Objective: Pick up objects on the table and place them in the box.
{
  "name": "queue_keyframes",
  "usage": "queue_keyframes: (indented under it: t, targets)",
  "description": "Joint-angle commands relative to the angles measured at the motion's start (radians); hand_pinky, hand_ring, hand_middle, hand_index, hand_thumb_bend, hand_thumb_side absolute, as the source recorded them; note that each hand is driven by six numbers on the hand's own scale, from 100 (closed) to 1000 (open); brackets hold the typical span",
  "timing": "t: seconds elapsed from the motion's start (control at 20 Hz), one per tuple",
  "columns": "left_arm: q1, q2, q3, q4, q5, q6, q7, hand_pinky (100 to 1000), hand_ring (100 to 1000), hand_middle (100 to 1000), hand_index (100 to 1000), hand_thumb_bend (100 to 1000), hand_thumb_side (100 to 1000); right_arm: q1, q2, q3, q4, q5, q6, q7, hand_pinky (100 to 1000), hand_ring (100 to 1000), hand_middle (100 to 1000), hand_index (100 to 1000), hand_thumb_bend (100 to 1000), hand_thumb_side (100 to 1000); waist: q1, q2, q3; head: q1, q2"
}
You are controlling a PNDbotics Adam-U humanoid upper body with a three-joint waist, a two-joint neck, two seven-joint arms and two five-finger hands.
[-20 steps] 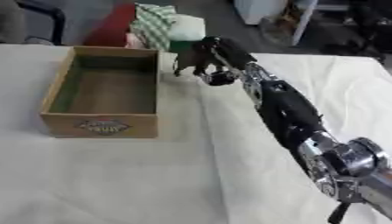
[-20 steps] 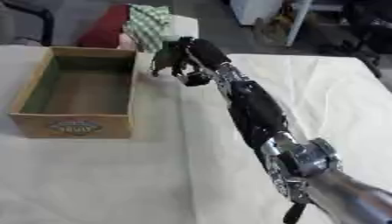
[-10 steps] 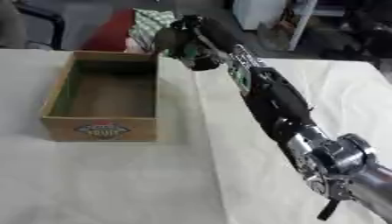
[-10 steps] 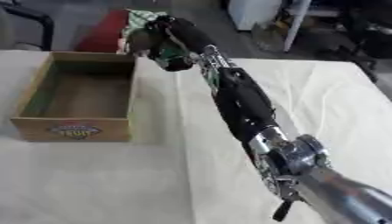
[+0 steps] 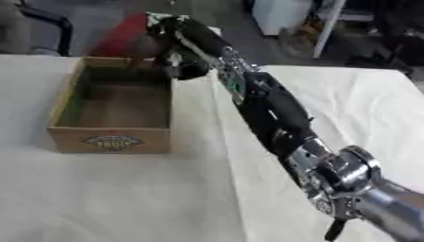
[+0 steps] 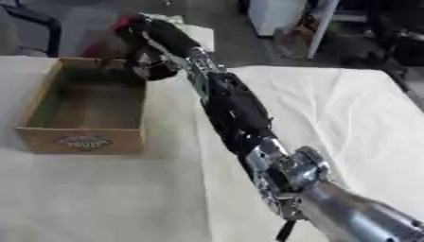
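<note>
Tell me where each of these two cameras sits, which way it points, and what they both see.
Left eye view: in the robot's head, looking down and forward at the table; shows the wooden box and the right arm reaching up from the lower right, its right hand at the box's far right corner.
Right eye view: beside it in the head, aimed the same way; the box sits further left in the picture.
Shared: the same box, table, right arm and hand; the left hand shows in neither.
</note>
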Motion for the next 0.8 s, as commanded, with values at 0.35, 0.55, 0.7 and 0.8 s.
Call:
queue_keyframes:
  t: [0.35,0.55,0.7,0.8]
  targets:
    - [-0.018,0.001,-0.001,-0.022,0.012,0.003,-0.002,675,715,582,566,100,834,-0.003,0.055,0.02,0.018,0.196,-0.02,-0.046,753,448,193,148,100,259,0.008,-0.016,0.002,-0.012,-0.007]
    - [-0.019,0.001,-0.001,-0.023,0.012,0.002,-0.002,675,714,581,566,100,833,0.014,0.082,0.029,0.034,0.266,-0.029,-0.072,754,457,194,149,100,279,0.01,-0.014,0.001,-0.015,-0.006]
    - [-0.019,0.0,-0.001,-0.024,0.013,0.002,-0.002,675,714,581,566,100,833,0.025,0.097,0.033,0.047,0.309,-0.034,-0.086,756,461,196,150,100,284,0.011,-0.013,0.0,-0.017,-0.006]
    - [-0.02,0.0,-0.001,-0.024,0.013,0.002,-0.003,674,714,581,566,100,834,0.028,0.103,0.035,0.054,0.328,-0.042,-0.093,755,469,210,162,100,273,0.012,-0.012,-0.001,-0.017,-0.006]
